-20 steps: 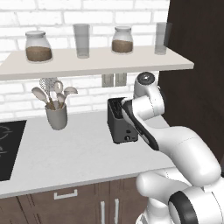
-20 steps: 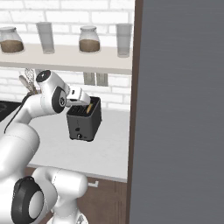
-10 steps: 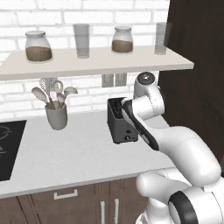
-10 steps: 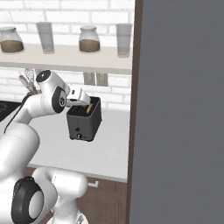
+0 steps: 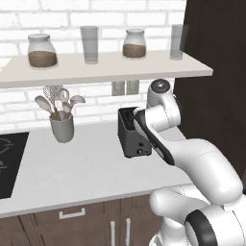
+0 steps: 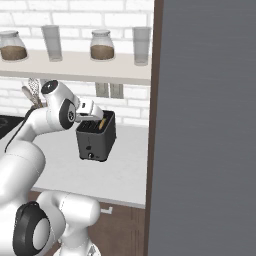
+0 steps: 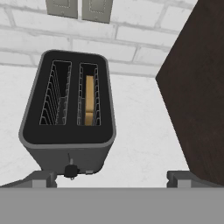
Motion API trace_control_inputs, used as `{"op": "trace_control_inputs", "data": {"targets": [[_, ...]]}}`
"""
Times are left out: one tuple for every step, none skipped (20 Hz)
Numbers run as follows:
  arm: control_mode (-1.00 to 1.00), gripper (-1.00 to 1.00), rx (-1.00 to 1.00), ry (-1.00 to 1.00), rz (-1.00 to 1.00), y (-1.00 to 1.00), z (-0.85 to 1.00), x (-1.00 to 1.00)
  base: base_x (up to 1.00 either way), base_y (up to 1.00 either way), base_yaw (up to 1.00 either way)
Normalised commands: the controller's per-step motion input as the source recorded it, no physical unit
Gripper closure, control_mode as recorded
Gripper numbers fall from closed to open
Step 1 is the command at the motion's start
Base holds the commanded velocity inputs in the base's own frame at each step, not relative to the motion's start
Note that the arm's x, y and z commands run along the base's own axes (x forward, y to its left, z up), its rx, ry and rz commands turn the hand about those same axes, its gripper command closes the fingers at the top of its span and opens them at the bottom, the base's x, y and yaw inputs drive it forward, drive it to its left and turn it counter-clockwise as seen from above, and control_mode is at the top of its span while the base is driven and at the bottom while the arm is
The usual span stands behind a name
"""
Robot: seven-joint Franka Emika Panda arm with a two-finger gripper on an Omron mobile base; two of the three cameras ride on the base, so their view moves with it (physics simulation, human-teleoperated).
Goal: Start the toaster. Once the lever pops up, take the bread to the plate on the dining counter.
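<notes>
My hand [image 6: 100, 119] hangs wide open, gripping nothing, above the toaster [image 7: 68, 111], lined up to start it. Toaster sits near the counter's [image 5: 72, 173] back edge by the wall; bread [image 7: 89, 99] down in its right slot.

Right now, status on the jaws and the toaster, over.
Gripper open, empty, poised above the toaster. Bread sits in the slot nearer the dark cabinet; other slot empty. Nothing between gripper and toaster; cabinet close alongside.

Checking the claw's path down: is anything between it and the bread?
Nothing. In the hand view the open claw is tilted toward the wall, with the bread ahead and to the left in the toaster's slot.
</notes>
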Motion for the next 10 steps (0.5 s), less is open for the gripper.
{"op": "trace_control_inputs", "data": {"targets": [[-1.0,-1.0,0.0,0.0,0.0,0.0,0.0,0.0,0.0,0.0,0.0],[-1.0,-1.0,0.0,0.0,0.0,0.0,0.0,0.0,0.0,0.0,0.0],[-1.0,-1.0,0.0,0.0,0.0,0.0,0.0,0.0,0.0,0.0,0.0],[-1.0,-1.0,0.0,0.0,0.0,0.0,0.0,0.0,0.0,0.0,0.0],[-1.0,-1.0,0.0,0.0,0.0,0.0,0.0,0.0,0.0,0.0,0.0],[-1.0,-1.0,0.0,0.0,0.0,0.0,0.0,0.0,0.0,0.0,0.0],[-1.0,-1.0,0.0,0.0,0.0,0.0,0.0,0.0,0.0,0.0,0.0],[-1.0,-1.0,0.0,0.0,0.0,0.0,0.0,0.0,0.0,0.0,0.0],[-1.0,-1.0,0.0,0.0,0.0,0.0,0.0,0.0,0.0,0.0,0.0],[-1.0,-1.0,0.0,0.0,0.0,0.0,0.0,0.0,0.0,0.0,0.0]]}}
